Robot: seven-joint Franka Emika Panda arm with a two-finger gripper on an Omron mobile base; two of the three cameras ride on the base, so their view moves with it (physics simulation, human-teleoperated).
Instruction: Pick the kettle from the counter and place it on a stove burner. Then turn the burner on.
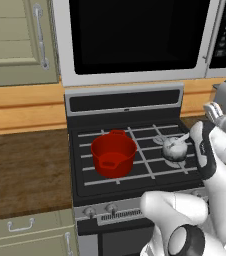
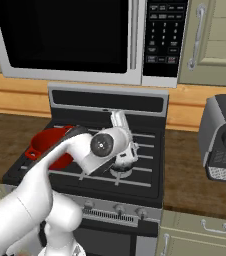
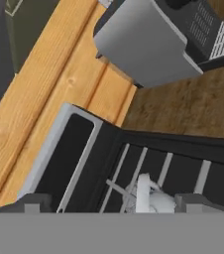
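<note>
Mottled silver-white, the kettle (image 1: 176,148) is sitting on the pale grate bars over a stove burner (image 2: 121,172) on the right side of the black cooktop (image 1: 140,162), its thin pale handle pointing up and to the right in the left base view. The hand (image 3: 109,202) is hovering just above the kettle with its two dark fingertips (image 3: 32,203) spread wide apart, and nothing is gripped between them; in the hand view the kettle's pale handle is rising in the gap between the tips without either one touching it. In the right base view the white arm is crossing in front of the cooktop and hiding most of the kettle, so only a bit of it is showing beneath the wrist. A red two-handled pot (image 1: 113,153) is standing on the left burners, well apart from the kettle. The dark wood-grain counter (image 1: 27,172) is stretching away on both sides of the stove, and a grey coffee machine (image 2: 222,139) is standing on its right part. A microwave (image 1: 135,37) is hanging above the stove, and a row of small silver knobs (image 2: 118,208) is lining the stove's front edge
</note>
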